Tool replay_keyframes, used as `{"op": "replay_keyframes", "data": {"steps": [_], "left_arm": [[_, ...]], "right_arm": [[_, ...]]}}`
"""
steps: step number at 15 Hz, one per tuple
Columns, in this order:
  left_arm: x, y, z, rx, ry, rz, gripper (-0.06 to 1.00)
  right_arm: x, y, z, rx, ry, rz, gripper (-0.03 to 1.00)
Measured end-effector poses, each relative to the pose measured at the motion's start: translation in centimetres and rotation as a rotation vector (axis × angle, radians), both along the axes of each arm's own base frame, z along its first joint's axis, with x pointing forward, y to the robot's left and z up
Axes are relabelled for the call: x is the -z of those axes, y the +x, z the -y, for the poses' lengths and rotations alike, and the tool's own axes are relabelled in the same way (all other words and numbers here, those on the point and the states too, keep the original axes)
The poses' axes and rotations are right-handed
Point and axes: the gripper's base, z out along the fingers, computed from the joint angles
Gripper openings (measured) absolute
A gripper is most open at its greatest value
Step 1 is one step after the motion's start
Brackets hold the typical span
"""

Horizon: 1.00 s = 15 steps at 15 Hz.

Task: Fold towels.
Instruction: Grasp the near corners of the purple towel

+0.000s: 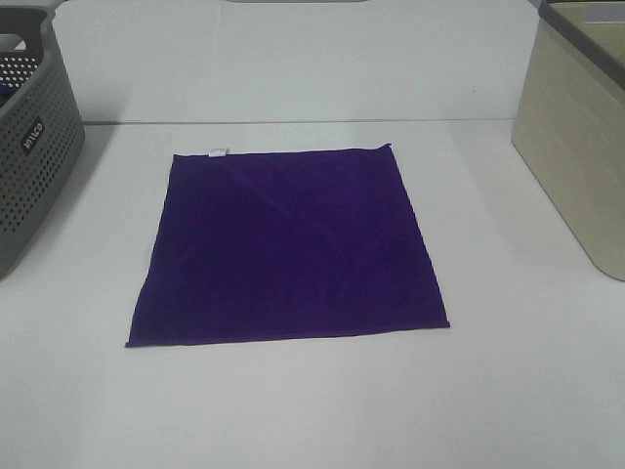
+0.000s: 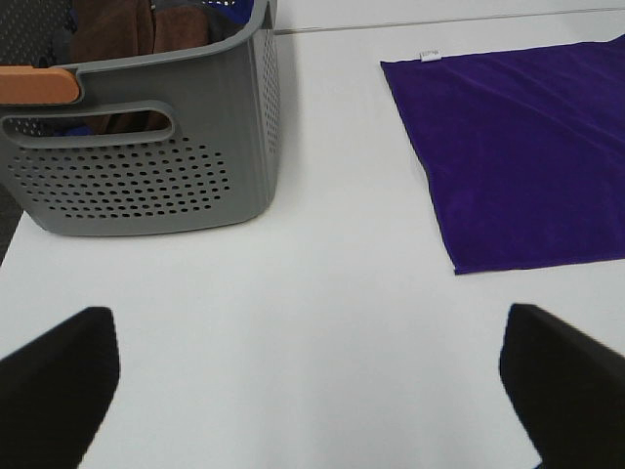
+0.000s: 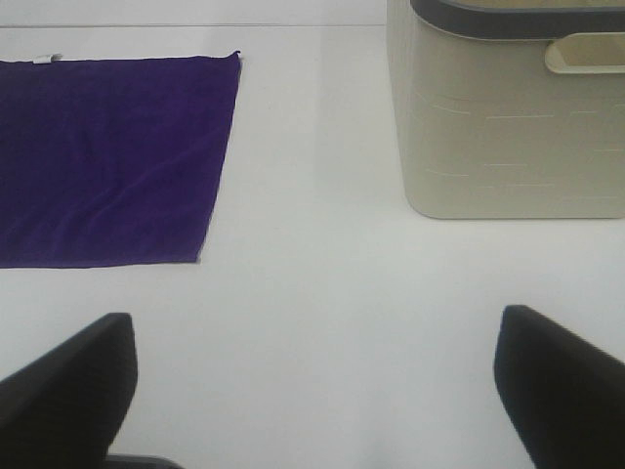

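A deep purple square towel [image 1: 288, 249] lies flat and unfolded in the middle of the white table, with a small white tag [image 1: 219, 151] at its far edge. It also shows in the left wrist view [image 2: 527, 156] and the right wrist view [image 3: 107, 156]. Neither gripper shows in the exterior high view. My left gripper [image 2: 303, 391] is open and empty over bare table, short of the towel's near left corner. My right gripper [image 3: 317, 391] is open and empty over bare table, short of the towel's near right corner.
A grey perforated basket [image 1: 34, 147] stands at the left edge; the left wrist view [image 2: 146, 147] shows brown cloth inside it. A beige bin [image 1: 576, 137] stands at the right edge and shows in the right wrist view [image 3: 508, 117].
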Motion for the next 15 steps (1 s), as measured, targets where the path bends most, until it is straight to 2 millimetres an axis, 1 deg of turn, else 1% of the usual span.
{"op": "replay_keyframes", "data": {"steps": [15], "left_arm": [[0.00, 0.00, 0.00, -0.004, -0.008, 0.000, 0.99]], "right_arm": [[0.00, 0.00, 0.00, 0.001, 0.002, 0.000, 0.96]]}}
